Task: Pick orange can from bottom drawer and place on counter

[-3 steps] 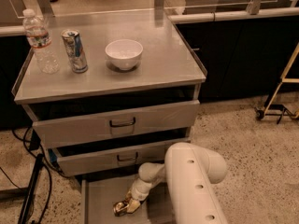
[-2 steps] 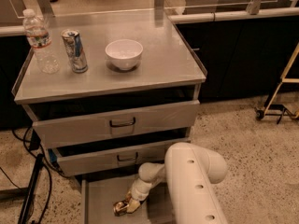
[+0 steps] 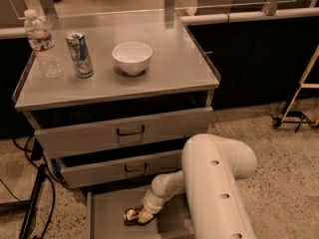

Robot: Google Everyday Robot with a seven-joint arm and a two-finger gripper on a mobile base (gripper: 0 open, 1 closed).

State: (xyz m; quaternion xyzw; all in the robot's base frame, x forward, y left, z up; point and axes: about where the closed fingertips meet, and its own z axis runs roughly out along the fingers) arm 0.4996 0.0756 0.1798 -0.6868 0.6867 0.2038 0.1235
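Note:
The orange can point(image 3: 130, 215), small, shiny and gold-orange, is held in my gripper just off the floor of the open bottom drawer point(image 3: 107, 218), low in the view. My gripper point(image 3: 143, 215) is down inside that drawer, closed on the can. My white arm point(image 3: 209, 183) reaches in from the lower right and hides the drawer's right part. The counter point(image 3: 174, 68) is the brushed-steel top of the cabinet above.
On the counter stand a water bottle point(image 3: 44, 46), a tall blue-and-silver can point(image 3: 79, 54) and a white bowl point(image 3: 132, 57). The two upper drawers point(image 3: 127, 132) point(image 3: 130, 169) are slightly pulled out above the gripper. Cables point(image 3: 35, 203) lie at the left and a wheeled stand point(image 3: 294, 116) at the right.

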